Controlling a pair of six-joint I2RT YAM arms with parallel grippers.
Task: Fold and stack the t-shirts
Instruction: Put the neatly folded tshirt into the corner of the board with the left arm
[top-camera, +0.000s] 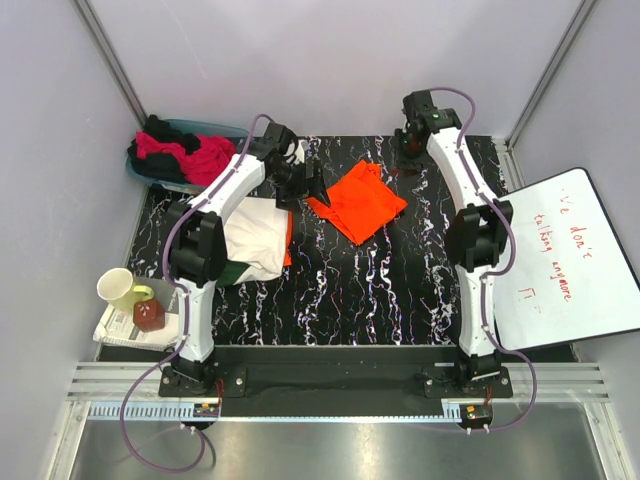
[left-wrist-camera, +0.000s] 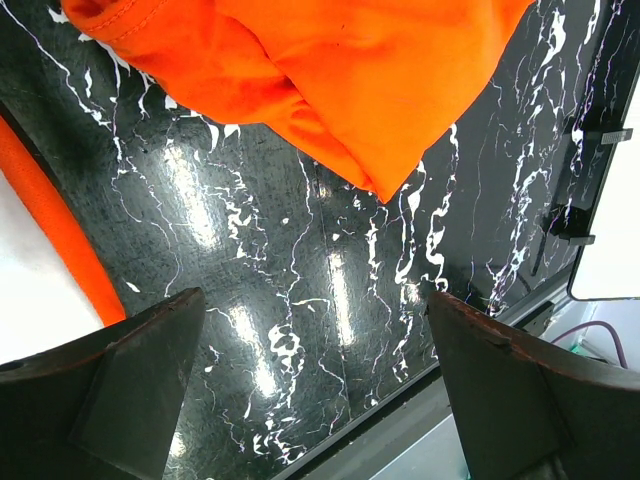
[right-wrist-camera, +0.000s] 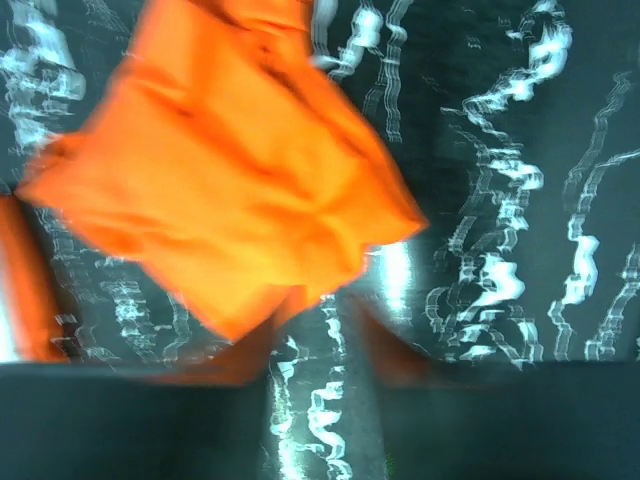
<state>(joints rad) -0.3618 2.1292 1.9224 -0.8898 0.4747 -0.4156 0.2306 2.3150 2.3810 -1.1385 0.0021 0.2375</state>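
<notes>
Currently: folded orange t-shirt (top-camera: 358, 203) lies centre-back on the counter (top-camera: 400, 290) as a diamond, one corner toward the arms. It is nearly square, so its long axis is unclear. Left hand (top-camera: 308, 188) is wide open and empty, beside its left corner. Right hand (right-wrist-camera: 320, 395) is blurred; it is nearly closed, but I cannot tell whether it is still closing. Suggest pinching all layers at an edge and carrying it flat.

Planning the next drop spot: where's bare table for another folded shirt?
Bare: the marbled table on the near side of the orange t-shirt, between the white-topped stack and the right arm. Crowded: far left, with stack, left arm and basket.
</notes>
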